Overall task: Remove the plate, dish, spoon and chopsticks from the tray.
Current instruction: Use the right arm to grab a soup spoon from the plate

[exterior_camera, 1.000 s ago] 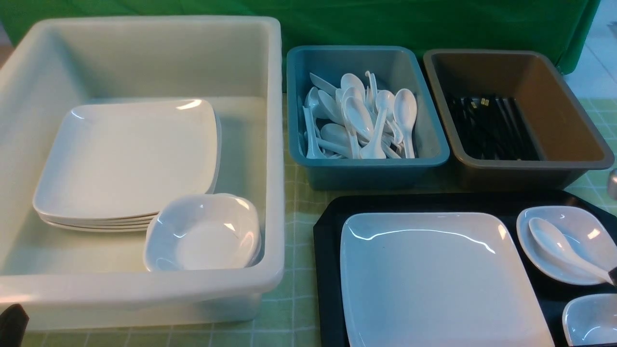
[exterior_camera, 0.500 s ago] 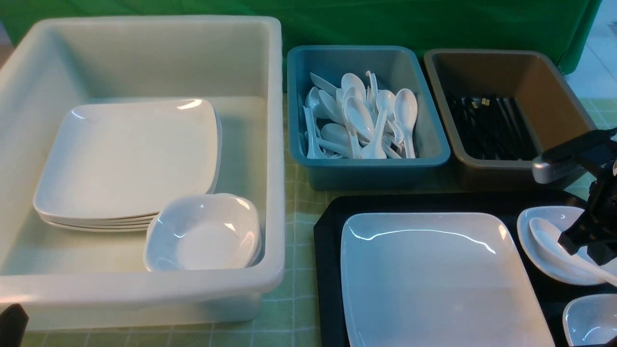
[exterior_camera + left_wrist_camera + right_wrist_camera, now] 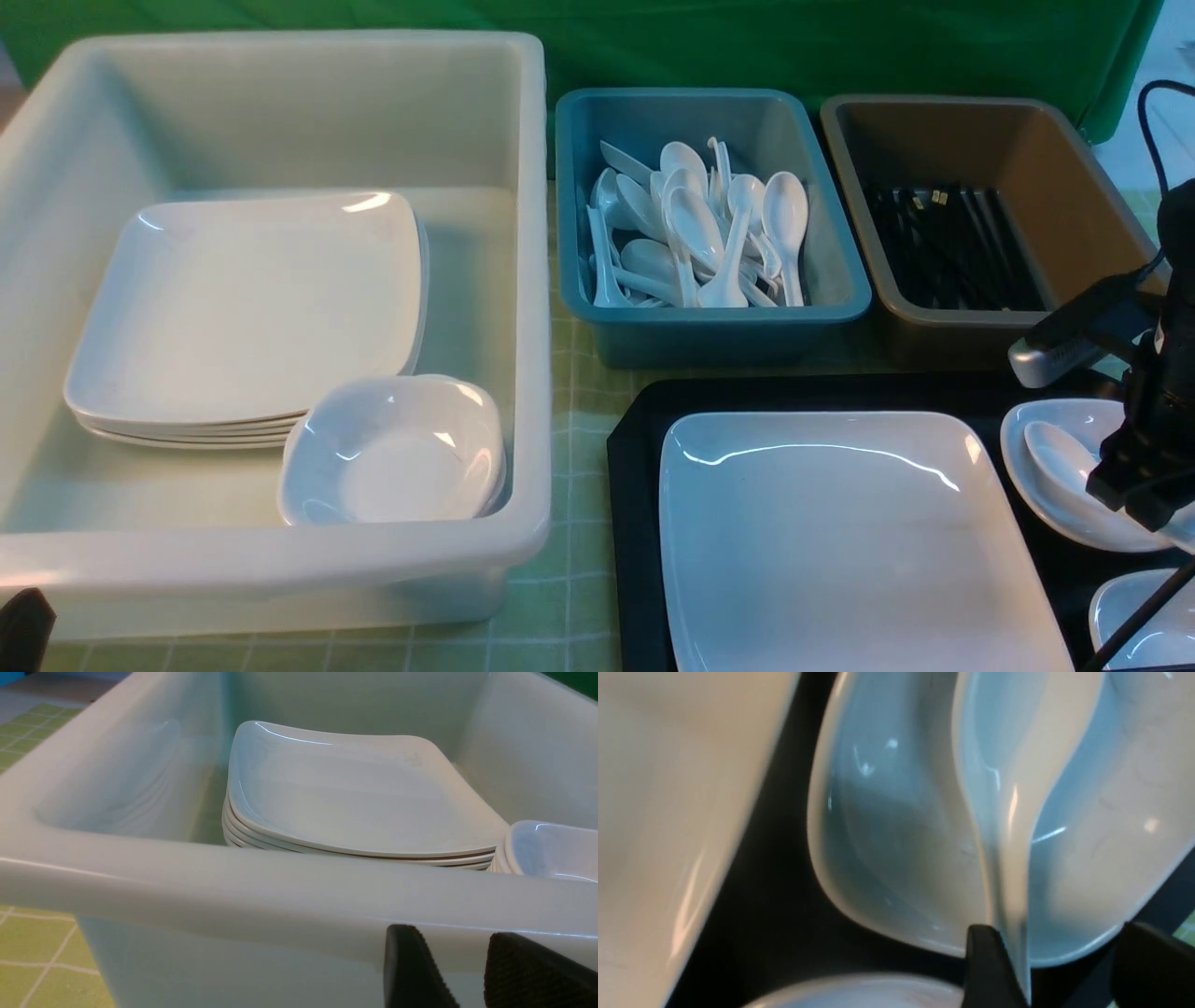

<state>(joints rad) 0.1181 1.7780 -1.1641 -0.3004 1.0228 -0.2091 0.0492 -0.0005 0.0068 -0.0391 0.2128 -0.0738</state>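
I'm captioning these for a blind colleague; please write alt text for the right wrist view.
The right gripper, open, reaches around the handle of a white spoon resting in a white dish, with parts of two more white dishes nearby.

Someone is making this spot look like a dish-clearing place: white plates (image 3: pixel 247 308) are sitting in a big tub (image 3: pixel 537 280) on the left, spoons (image 3: pixel 695 224) in a blue tub (image 3: pixel 714 315) far off.
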